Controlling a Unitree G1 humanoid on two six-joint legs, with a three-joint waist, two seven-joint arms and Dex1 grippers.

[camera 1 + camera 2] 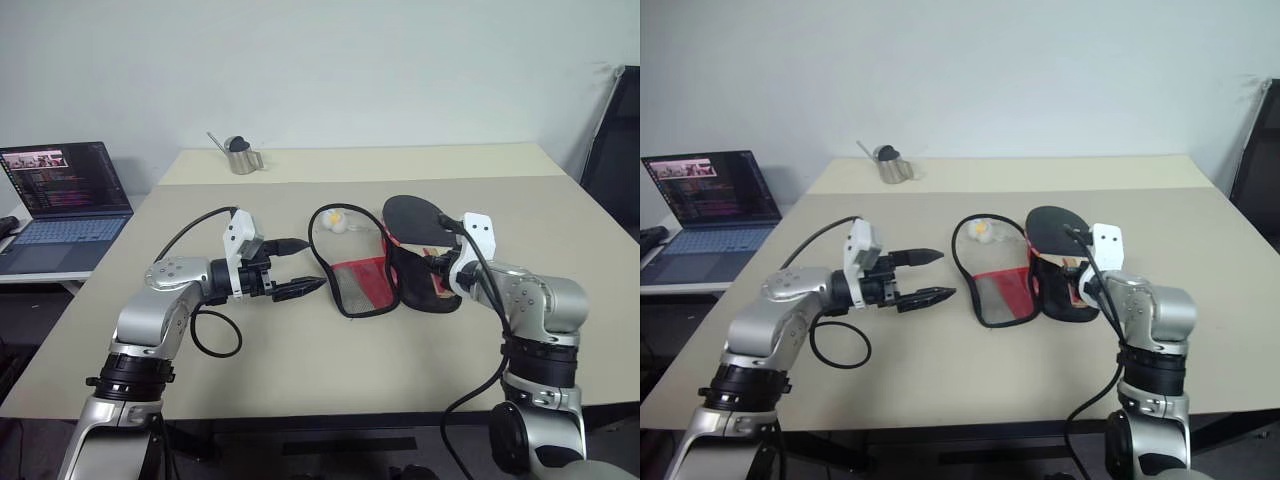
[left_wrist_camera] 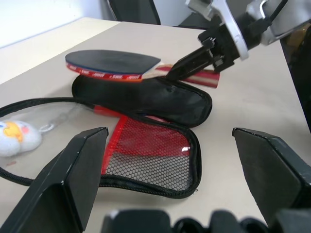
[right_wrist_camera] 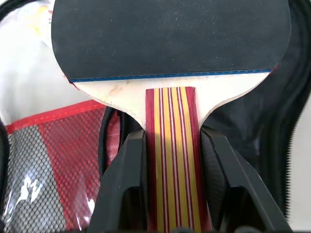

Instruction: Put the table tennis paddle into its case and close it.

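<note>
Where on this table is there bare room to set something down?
Bare tabletop lies right of the open case, and more between the left gripper and the metal cup. The middle is crowded: the right gripper holds the table tennis paddle over the case.

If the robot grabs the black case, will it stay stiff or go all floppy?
Probably floppy: the case is soft fabric, lying unzipped with its mesh flap sagging flat on the table. Likely light too, so it might slide or bunch up when pushed. The ball charm would probably dangle.
</note>
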